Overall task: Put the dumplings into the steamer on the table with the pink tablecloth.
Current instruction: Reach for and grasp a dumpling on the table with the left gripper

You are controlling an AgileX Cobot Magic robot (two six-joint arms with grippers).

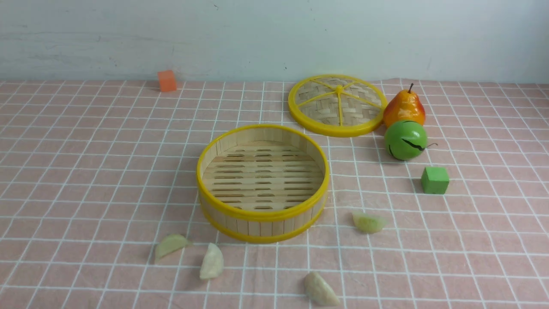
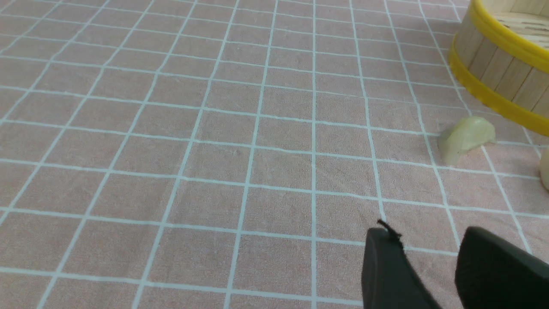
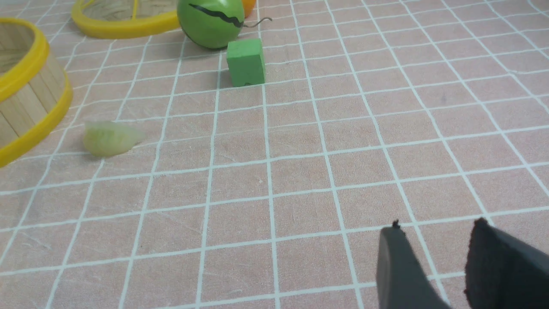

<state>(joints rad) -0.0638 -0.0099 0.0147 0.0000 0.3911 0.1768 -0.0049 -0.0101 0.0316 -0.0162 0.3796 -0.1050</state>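
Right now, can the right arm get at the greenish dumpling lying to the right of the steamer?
Probably yes. The right gripper is open and empty, and only bare pink tablecloth lies between it and the greenish dumpling. The steamer stands close by but does not touch it.

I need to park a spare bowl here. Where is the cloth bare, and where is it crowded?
Bare: left, between orange cube and round bamboo steamer; near right, this side of green cube. Crowded: pale crescent dumplings before the steamer; woven yellow-rimmed lid, orange pear, green ball behind.
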